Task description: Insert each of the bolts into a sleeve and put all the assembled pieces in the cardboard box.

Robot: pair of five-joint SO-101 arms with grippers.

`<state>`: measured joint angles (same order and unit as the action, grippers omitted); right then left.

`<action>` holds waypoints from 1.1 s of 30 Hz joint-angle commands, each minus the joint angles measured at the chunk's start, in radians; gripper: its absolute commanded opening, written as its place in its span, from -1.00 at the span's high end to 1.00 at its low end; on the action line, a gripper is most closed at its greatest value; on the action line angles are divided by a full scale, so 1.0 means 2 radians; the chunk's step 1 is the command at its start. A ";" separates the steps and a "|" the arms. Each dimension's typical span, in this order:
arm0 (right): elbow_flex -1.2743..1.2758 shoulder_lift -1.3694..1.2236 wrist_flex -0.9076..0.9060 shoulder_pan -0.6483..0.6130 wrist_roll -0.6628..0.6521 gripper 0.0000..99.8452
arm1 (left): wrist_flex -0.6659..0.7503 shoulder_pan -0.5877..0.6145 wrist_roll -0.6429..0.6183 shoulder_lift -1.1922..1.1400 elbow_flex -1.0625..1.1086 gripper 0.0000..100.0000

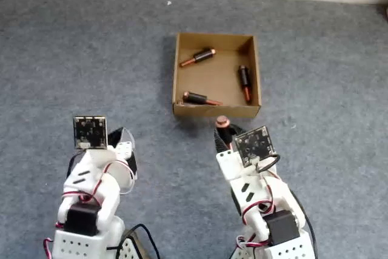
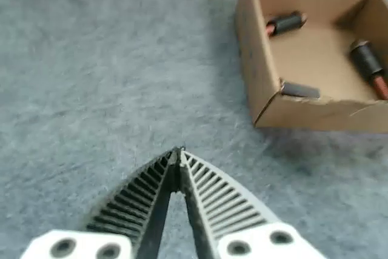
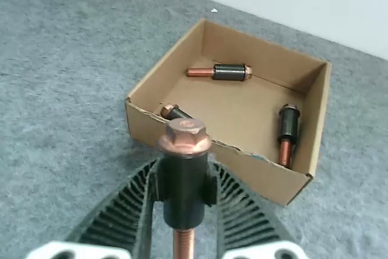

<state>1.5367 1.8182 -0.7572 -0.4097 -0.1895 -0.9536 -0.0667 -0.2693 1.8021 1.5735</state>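
As its wrist view shows, right gripper clamps sleeved bolt.

Four sleeved bolts, one cardboard box, two arms.

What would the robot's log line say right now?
left jaws: shut, empty | right jaws: shut on sleeved bolt, upright, outside cardboard box | in box: three assembled pieces | held piece not yet boxed
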 commanded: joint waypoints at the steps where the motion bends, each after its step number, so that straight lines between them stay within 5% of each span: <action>1: -0.014 0.009 0.009 0.018 0.043 0.99 | 0.062 0.009 0.004 0.003 0.055 0.99; 11: -0.064 -0.066 0.100 0.045 0.059 0.99 | 0.058 0.009 0.002 0.002 0.062 0.99; 33: -0.465 -0.834 0.365 0.080 0.059 0.99 | 0.031 0.009 0.004 -0.002 0.062 0.99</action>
<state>0.7587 0.3176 -0.1051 -0.2839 -0.0821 -0.8892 -0.0575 -0.2662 1.7990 1.6763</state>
